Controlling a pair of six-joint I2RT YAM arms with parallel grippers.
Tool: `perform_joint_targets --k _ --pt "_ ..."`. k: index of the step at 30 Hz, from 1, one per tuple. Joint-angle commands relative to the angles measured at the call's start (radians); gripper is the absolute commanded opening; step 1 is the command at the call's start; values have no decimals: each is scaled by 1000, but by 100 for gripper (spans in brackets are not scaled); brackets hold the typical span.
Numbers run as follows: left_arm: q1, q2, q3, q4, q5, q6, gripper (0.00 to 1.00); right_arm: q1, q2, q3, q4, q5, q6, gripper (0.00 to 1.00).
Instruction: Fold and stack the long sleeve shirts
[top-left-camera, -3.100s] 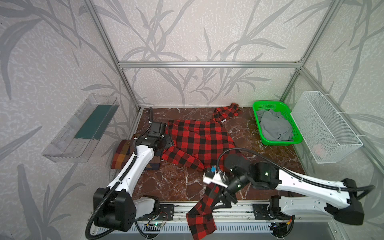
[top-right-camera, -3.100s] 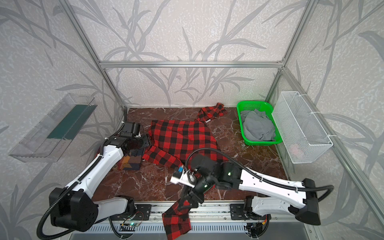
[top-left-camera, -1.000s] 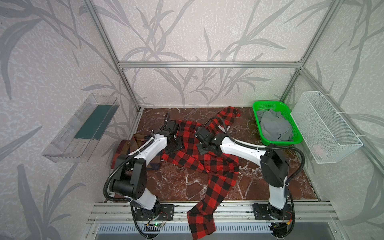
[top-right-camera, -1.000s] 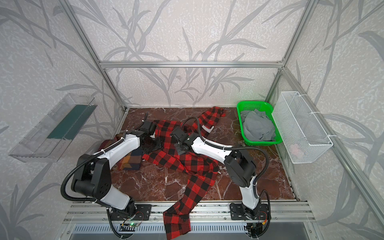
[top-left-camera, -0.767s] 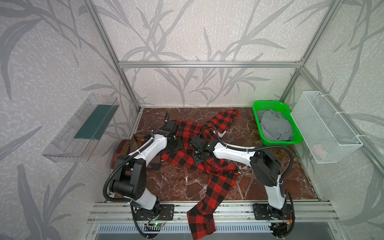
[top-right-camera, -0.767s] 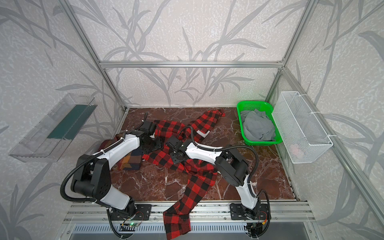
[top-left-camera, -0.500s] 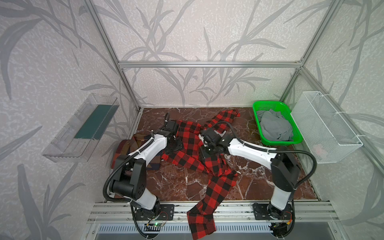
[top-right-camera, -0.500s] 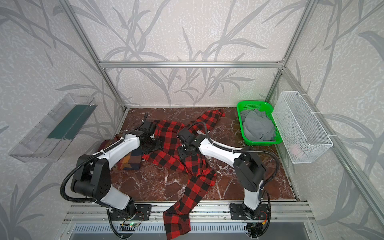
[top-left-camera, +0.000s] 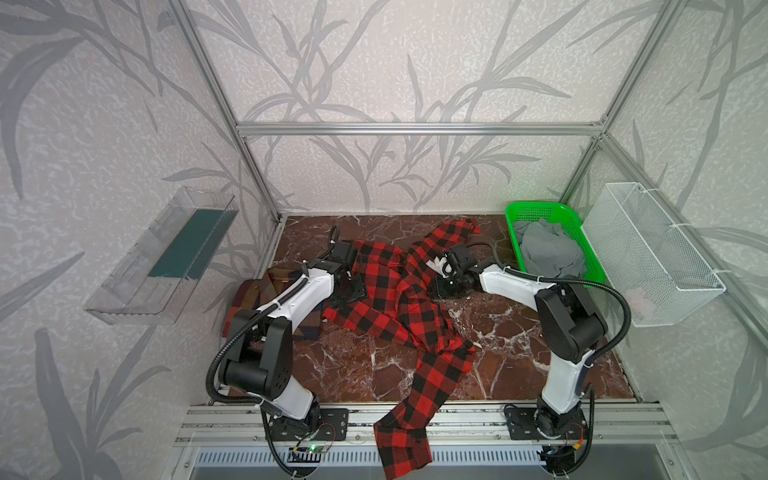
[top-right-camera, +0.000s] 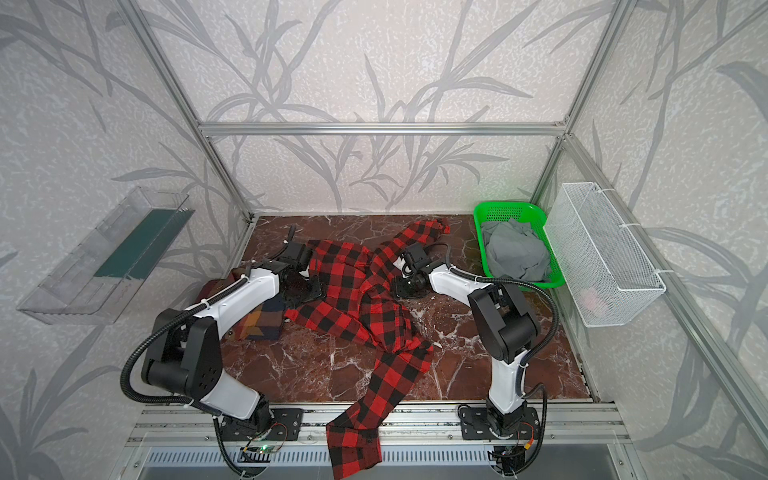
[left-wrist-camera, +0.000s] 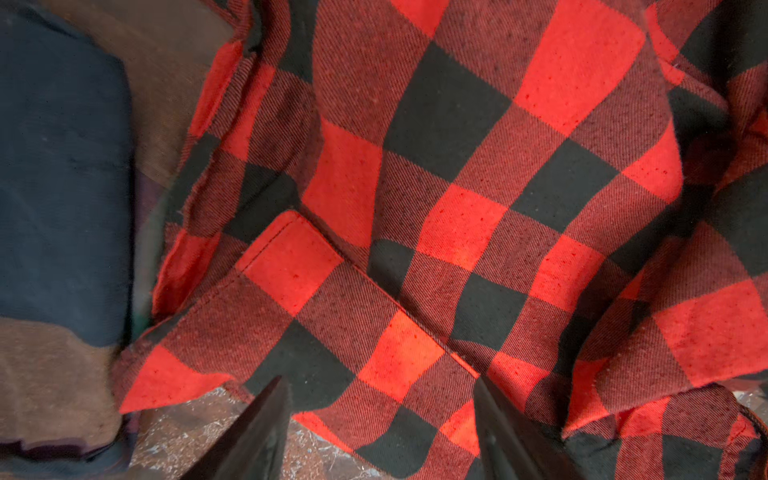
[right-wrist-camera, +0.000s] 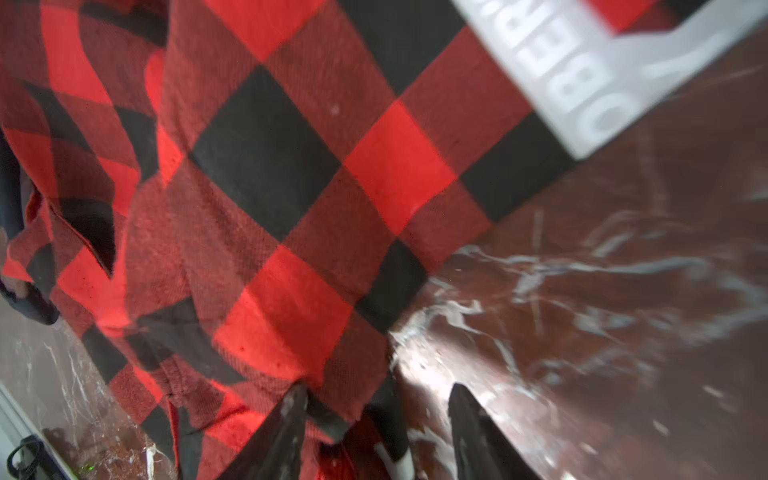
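The red-and-black check long sleeve shirt (top-left-camera: 386, 291) (top-right-camera: 353, 299) lies crumpled mid-table, with one sleeve (top-left-camera: 415, 411) hanging over the front edge. The brown plaid shirt (top-left-camera: 249, 299) (top-right-camera: 262, 320) lies folded at the left, partly under my left arm. My left gripper (top-left-camera: 351, 289) (top-right-camera: 305, 291) (left-wrist-camera: 380, 415) is open just above the red shirt's left edge. My right gripper (top-left-camera: 446, 286) (top-right-camera: 409, 286) (right-wrist-camera: 378, 415) is open at the shirt's right edge. A bit of cloth edge lies between its fingers (right-wrist-camera: 286, 424), and bare marble is under the other finger.
At the back right stands a green basket (top-left-camera: 540, 212) holding grey cloth (top-left-camera: 548, 253). A white wire basket (top-left-camera: 652, 257) hangs on the right wall and a clear tray (top-left-camera: 166, 257) on the left wall. A white label (right-wrist-camera: 602, 75) shows at the shirt's edge.
My right gripper went from shut to open and drew back to the right, off the middle of the red shirt to its right edge. The left arm has not moved.
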Motion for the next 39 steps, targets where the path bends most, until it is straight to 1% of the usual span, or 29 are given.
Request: perform_joint_targets --k 1,3,4,7,8,10,12,14,15,18,20,21,23,28,33,37,38,39 --pt "9 -9 24 -23 -12 15 70 2 38 -3 124 -83 -36 52" --pt "10 -4 26 -23 -8 16 70 2 50 -15 161 -83 -47 48" --pt "11 -3 26 -23 -9 16 70 4 49 -15 167 -70 -49 44" --pt "14 0 27 -24 -10 18 70 4 31 -28 192 -52 -64 30" --pt "15 1 27 -24 -10 18 70 4 28 -24 192 -53 -69 23" --pt "17 2 29 -23 -8 18 70 2 31 -11 178 -51 -79 13" --pt "18 4 29 -26 -9 19 70 3 19 -5 154 -3 -96 5" --pt "18 4 29 -25 -10 19 70 3 -9 1 112 72 -119 2" --pt "20 3 29 -25 -12 19 70 1 -25 7 90 126 -129 0" --pt "20 11 30 -23 -7 18 70 -2 -67 47 -2 349 -185 0" --pt "20 17 33 -23 -1 15 70 -7 -83 63 -5 479 -212 0" --pt "20 20 33 -22 2 14 70 -11 -90 71 1 517 -231 0" --pt "20 23 34 -23 3 15 70 -20 -99 89 9 566 -251 0" --pt "20 21 29 -23 1 15 70 -108 -64 160 -7 596 -261 0" --pt "20 34 33 -25 4 15 70 -180 81 346 -132 635 -272 0" --pt "20 35 34 -32 -3 18 70 -205 179 469 -227 780 -299 0" --pt "20 32 34 -33 -5 20 69 -218 205 501 -269 809 -285 0" --pt "20 30 32 -35 -10 22 70 -234 222 521 -294 812 -276 0"
